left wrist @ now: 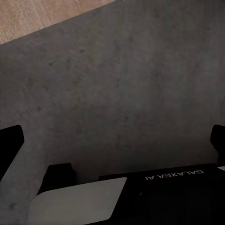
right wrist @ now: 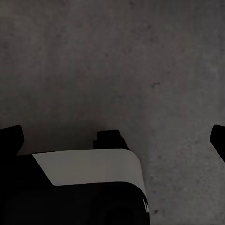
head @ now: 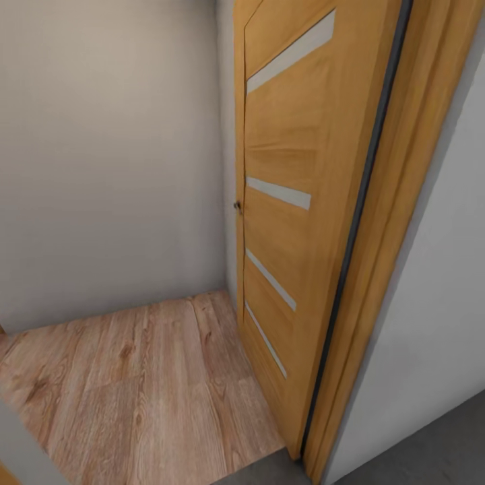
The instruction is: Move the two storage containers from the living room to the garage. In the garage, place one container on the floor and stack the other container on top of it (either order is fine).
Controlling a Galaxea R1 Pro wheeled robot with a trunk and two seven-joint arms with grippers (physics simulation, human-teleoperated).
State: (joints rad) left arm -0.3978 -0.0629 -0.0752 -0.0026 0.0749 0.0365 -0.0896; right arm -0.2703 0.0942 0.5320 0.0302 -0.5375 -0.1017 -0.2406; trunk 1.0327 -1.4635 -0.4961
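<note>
While the orange-wood door (head: 296, 202) is being faced at the line between plank floor (head: 141, 391) and concrete floor (left wrist: 122, 84), both grippers (left wrist: 115, 136) (right wrist: 115, 133) are being held spread apart over bare concrete, so no bearing toward either container can be judged.

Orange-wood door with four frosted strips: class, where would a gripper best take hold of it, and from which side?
Probably the small dark knob at mid height on the free edge of the orange-wood door: it alone juts from the flat leaf. Come from the side of the light wood plank floor, where the knob meets open space. Its shape is too small to judge.
</note>
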